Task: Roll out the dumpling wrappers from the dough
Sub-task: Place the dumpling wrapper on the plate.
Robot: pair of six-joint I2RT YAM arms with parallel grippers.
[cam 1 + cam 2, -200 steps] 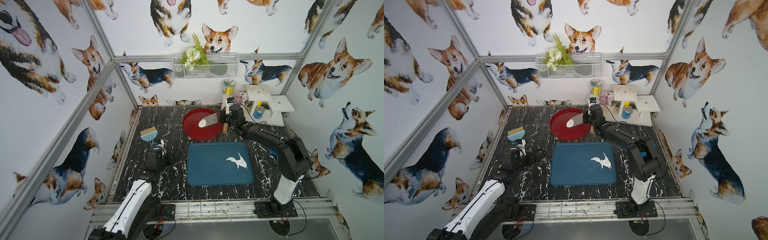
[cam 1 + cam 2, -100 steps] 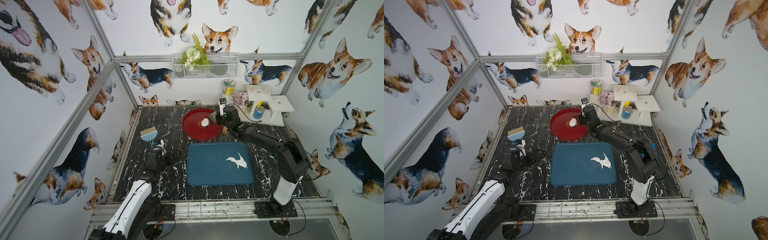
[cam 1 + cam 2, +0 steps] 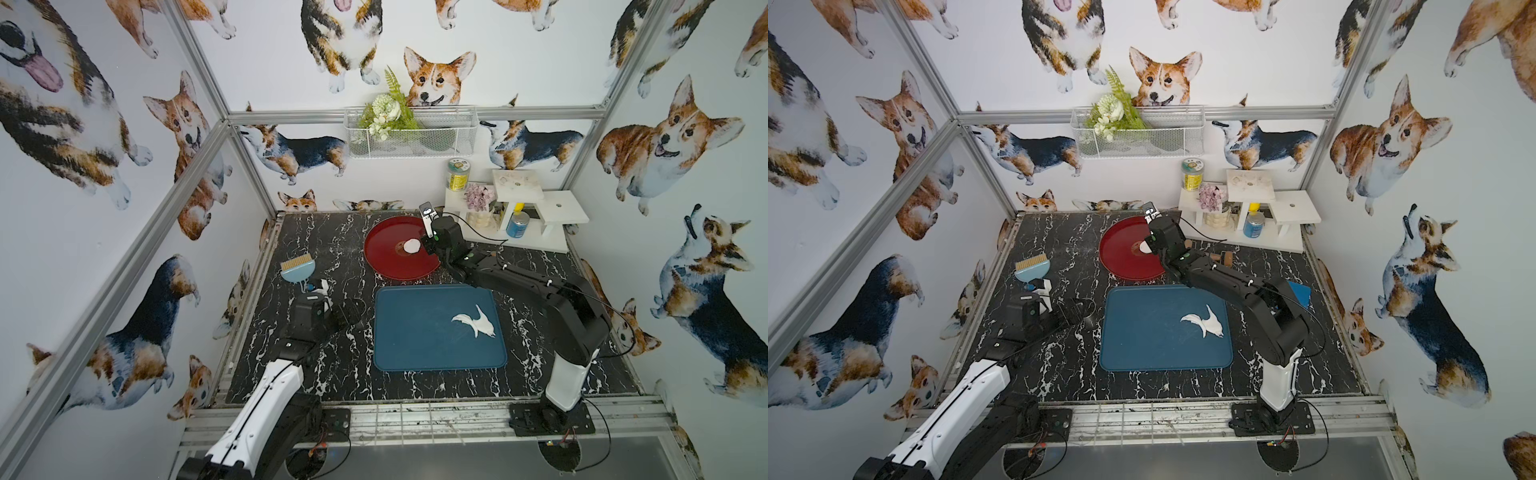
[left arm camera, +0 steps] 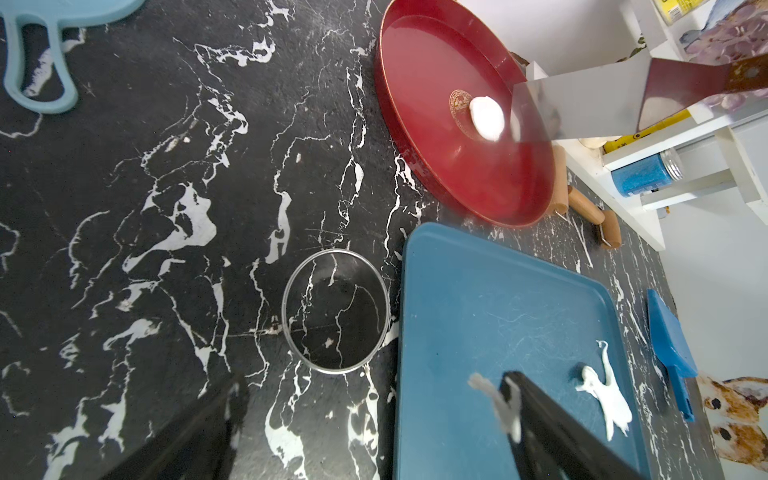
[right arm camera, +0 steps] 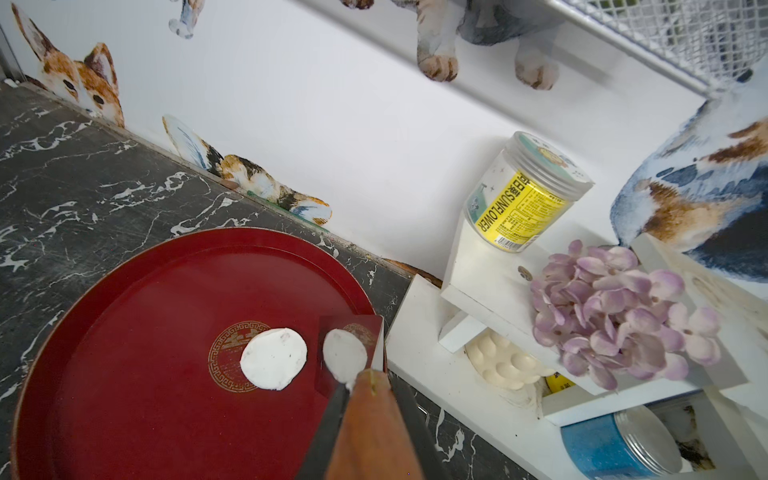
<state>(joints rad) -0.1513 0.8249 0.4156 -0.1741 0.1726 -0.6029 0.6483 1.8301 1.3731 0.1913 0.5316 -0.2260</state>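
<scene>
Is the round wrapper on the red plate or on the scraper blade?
On the plate: the wrapper lies flat at its middle, beside the scraper blade.

I take the blue tray (image 3: pixel 415 353), in the middle of the worktop (image 3: pixel 332 249), as my reference. Directly behind it lies the red plate (image 3: pixel 386 253), and a steel spatula (image 4: pixel 582 108) is there too, its blade tilted. A metal ring (image 4: pixel 284 311) stands just beside the tray's left edge. Farther left and back is a pale blue brush (image 3: pixel 297 270). Behind the tray to the right, a white shelf (image 3: pixel 519 187) carries a yellow-labelled jar (image 3: pixel 459 174), purple flowers (image 3: pixel 480 196) and a blue can (image 3: pixel 517 224). A blue scraper (image 3: pixel 1300 293) lies right of the tray.
</scene>
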